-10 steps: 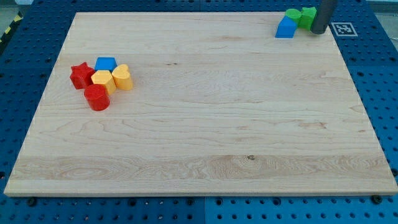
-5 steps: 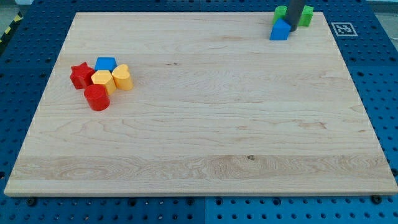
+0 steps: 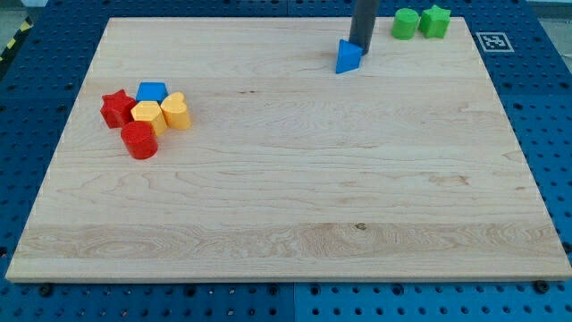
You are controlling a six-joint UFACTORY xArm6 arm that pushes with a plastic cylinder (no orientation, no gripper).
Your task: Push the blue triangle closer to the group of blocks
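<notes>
The blue triangle [image 3: 348, 57] lies near the view's top, right of centre, on the wooden board [image 3: 295, 179]. My tip [image 3: 359, 46] touches its upper right side. The group sits at the view's left: a red star [image 3: 114, 107], a blue block [image 3: 152, 91], a yellow hexagon-like block [image 3: 147, 115], a yellow block [image 3: 176, 111] and a red cylinder [image 3: 138, 140], all packed together. The triangle is far to the right of this group.
A green cylinder [image 3: 406, 23] and a green star-like block [image 3: 435, 21] stand at the board's top right corner. A printed marker tag [image 3: 492, 41] lies on the blue pegboard just beyond the board's right edge.
My tip has swept left from the top right corner, pushing the blue triangle left and slightly down, away from the two green blocks. The left group has not moved.
</notes>
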